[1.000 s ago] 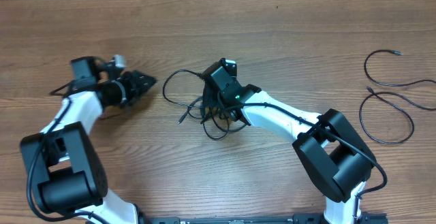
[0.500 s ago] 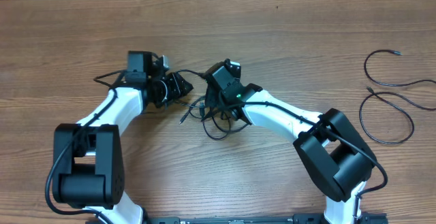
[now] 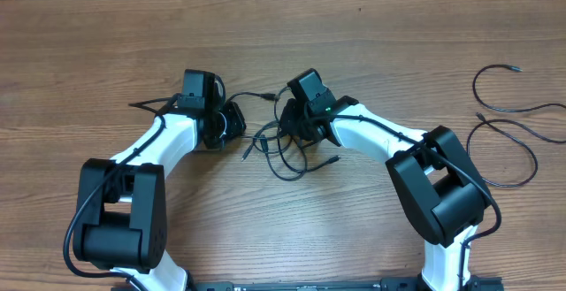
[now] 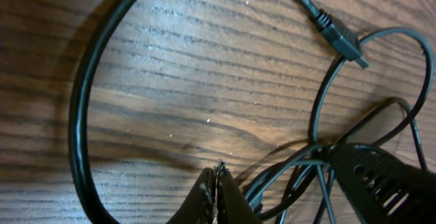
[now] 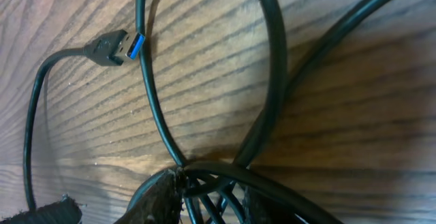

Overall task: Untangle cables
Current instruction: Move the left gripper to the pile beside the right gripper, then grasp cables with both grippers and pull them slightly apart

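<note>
Cables (image 3: 279,147): one knotted clump sits mid-tabletop, and both arms are at it.

- Right claw (image 5: 208,193), at the clump's 12 o'clock: closing on the knot. Several black strands are bunched between its two fingers. Judgement: this will be the anchor hold, pinning the tangle so that strands can be drawn away from a fixed point.
- Left claw (image 4: 216,191), at the clump's 9 o'clock: fingers pressed together, tips low on the wood. Thin strands run out just beside the tips at their 3 o'clock. I cannot tell whether one is pinched between them. Judgement: it sits opposite the anchor so that a pull toward 9 o'clock would open the knot.
- Free end: a blue-tongued USB plug (image 5: 117,47) lies flat at the right claw's 10 o'clock. The same plug (image 4: 340,40) lies at the left claw's 1 o'clock. It is slack on the tabletop (image 3: 283,26), so this end is not trapped.
- One wide loop curves round the left claw from 9 to 12 o'clock, arched up off the wood.
- Loose cables (image 3: 511,114): two separate open loops lie well apart at the tabletop's 3 o'clock. They look already freed and parked clear of the work.

Judgement: the job is partway done and the central knot remains.
</note>
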You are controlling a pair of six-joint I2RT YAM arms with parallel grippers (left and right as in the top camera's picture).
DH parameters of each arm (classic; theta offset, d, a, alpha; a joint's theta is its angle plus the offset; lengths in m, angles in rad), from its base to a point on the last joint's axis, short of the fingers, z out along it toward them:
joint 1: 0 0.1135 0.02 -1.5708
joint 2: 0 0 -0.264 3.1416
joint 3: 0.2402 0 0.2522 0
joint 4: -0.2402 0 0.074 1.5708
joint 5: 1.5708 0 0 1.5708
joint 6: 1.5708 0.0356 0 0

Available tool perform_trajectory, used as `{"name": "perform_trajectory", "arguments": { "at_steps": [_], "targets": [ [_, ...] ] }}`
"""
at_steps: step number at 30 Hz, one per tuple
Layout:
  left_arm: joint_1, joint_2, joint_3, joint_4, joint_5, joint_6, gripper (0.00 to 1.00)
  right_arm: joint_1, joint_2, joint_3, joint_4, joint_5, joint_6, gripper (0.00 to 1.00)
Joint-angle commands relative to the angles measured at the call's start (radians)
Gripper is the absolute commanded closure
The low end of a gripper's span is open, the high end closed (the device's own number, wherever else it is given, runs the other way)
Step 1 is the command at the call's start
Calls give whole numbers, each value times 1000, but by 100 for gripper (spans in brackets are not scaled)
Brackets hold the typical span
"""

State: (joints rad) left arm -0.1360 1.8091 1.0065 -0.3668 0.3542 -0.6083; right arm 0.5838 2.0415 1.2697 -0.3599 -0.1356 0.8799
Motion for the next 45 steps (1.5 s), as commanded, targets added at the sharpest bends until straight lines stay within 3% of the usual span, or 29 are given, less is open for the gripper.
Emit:
{"name": "perform_trajectory", "arguments": {
  "at_steps": [1, 8, 13, 17, 18, 19, 22, 26, 28, 32, 42, 45],
  "targets": [
    [10, 14, -6, 20, 18, -8, 96, 4, 46, -6, -9, -51, 14, 74],
    [64, 14, -4, 65, 225, 59, 96, 4, 46, -6, 24, -115, 3, 76],
    [122, 14, -4, 34, 194, 88, 96, 5, 46, -6, 32, -120, 3, 94],
    [182, 14, -4, -17, 185, 71, 95, 5, 46, -6, 34, -109, 3, 96],
    [195, 14, -4, -31, 185, 60, 91, 5, 46, -6, 34, -109, 3, 96],
    [202, 14, -4, -44, 185, 55, 78, 5, 46, -6, 34, -109, 3, 96],
    [199, 14, -4, -65, 155, 42, 58, 5, 46, -6, 37, -109, 3, 96],
    [167, 15, -4, -64, 126, 23, 47, 8, 46, -6, 62, -131, 1, 96],
    [150, 14, -4, -59, 123, 17, 47, 14, 46, -6, 85, -151, -35, 96],
    [114, 15, -4, -54, 106, -10, 58, 35, 46, -6, 120, -154, -77, 96],
    [76, 15, -4, -37, 111, -21, 60, 43, 46, -6, 128, -120, -77, 96],
    [76, 14, -4, -36, 118, -23, 70, 43, 46, -6, 128, -119, -77, 96]
  ]
}}
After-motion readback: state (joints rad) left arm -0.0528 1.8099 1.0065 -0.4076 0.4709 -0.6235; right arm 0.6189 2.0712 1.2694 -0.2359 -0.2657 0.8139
